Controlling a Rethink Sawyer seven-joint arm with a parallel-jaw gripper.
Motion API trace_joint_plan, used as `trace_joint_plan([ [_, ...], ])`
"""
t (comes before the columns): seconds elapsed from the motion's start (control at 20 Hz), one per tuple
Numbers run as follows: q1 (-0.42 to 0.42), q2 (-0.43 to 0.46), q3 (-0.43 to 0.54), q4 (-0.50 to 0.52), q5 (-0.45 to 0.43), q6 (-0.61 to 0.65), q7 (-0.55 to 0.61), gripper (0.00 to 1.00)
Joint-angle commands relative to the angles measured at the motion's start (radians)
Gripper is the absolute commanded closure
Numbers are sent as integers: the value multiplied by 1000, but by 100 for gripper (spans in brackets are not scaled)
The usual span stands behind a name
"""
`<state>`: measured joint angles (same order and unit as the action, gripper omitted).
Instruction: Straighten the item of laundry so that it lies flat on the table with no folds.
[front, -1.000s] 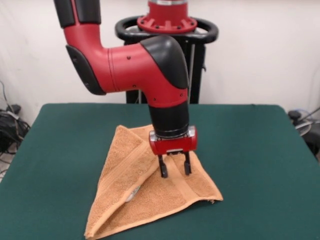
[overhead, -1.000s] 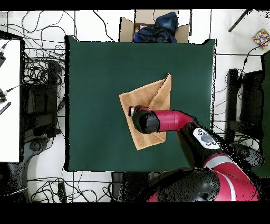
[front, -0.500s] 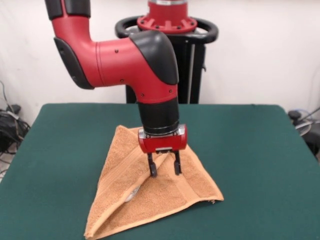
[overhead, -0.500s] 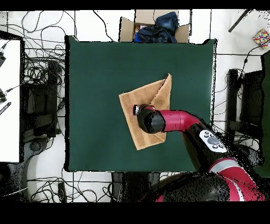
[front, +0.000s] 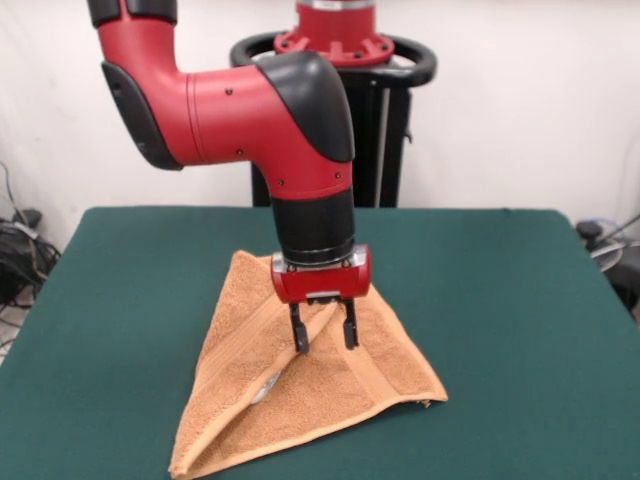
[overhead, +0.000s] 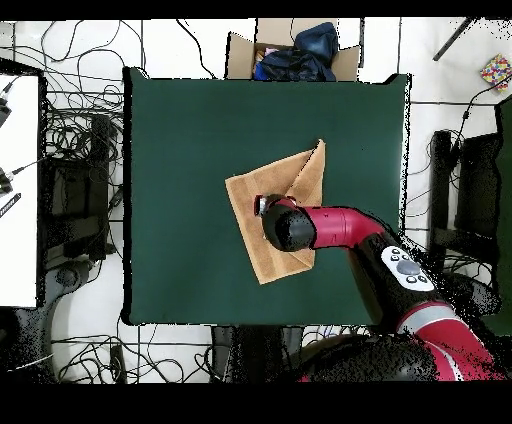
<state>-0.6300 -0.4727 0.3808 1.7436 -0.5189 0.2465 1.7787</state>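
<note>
White wall is running behind the table (front: 520, 290) in the front view — dark green top filling the lower part of the picture. Orange-tan towel (front: 300, 400) is lying on it, a bit left of middle and toward the near edge, not flat: a fold line is running diagonally from the far corner down to the near left corner, with one flap lying doubled over the other. Small white tag (front: 264, 386) is peeking out at the fold. Right near corner is lying out to the right, a woven band stripe crossing that side. Red and black arm (front: 250, 110) is coming down from upper left, wrist pointing straight down over the towel's far half. Gripper (front: 324, 332) is hanging just above the cloth, its two black fingers (front: 299, 335) spread apart with nothing between them; the tips are looking close to the towel, cannot tell if they are touching it. Cables are showing at the left edge beside the table.

Overhead view — table (overhead: 180, 150) is sitting among tangled cables on a tiled floor, cardboard box (overhead: 290, 50) with dark cloth just beyond its top edge. Towel (overhead: 275, 185) is lying right of the table's centre, folded, with one pointed corner sticking toward upper right. Arm (overhead: 340, 228) is reaching in from lower right and its wrist is covering the towel's middle; fingers are hidden under the wrist here.
</note>
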Motion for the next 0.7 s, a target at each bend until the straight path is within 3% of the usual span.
trace_joint_plan([
  [0.05,10,7,42,-30,-36,99,-54,0],
  [0.35,25,14,38,-32,-38,89,-43,0],
  [0.7,45,-54,16,39,-57,99,-46,0],
])
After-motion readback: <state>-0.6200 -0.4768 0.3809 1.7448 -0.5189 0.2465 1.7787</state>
